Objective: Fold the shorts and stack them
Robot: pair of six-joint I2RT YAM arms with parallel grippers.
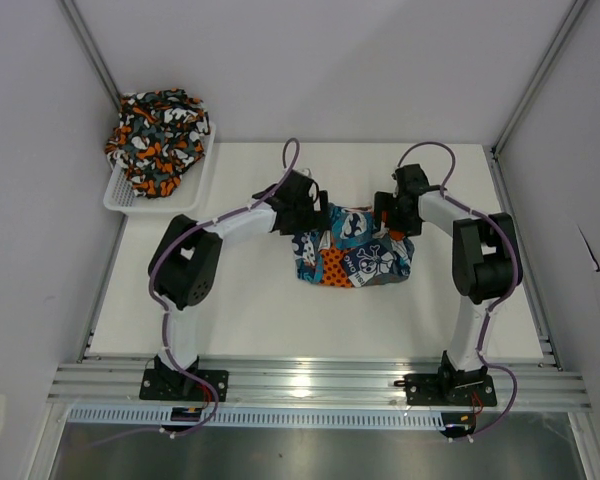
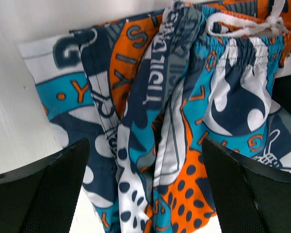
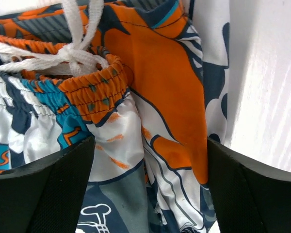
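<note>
Left gripper (image 1: 318, 212) and right gripper (image 1: 383, 214) both spread wide over the bunched skull shorts (image 1: 358, 262), holding nothing. Maybe brushing the cloth, can't tell

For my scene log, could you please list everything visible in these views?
patchwork skull-print shorts: one pair, teal-blue, orange and white, crumpled at the table's middle
drawstring: one, white, tied at that pair's waistband
camouflage shorts: one pair, orange, black, white and grey, heaped in the basket
mesh basket: one, white, far left corner of the table
table: one, white, under everything
rail: one, silver, along the near edge, carrying the arm bases
left end effector: one, black, open, over the patchwork pair's left side
right end effector: one, black, open, over its right side by the waistband
</note>
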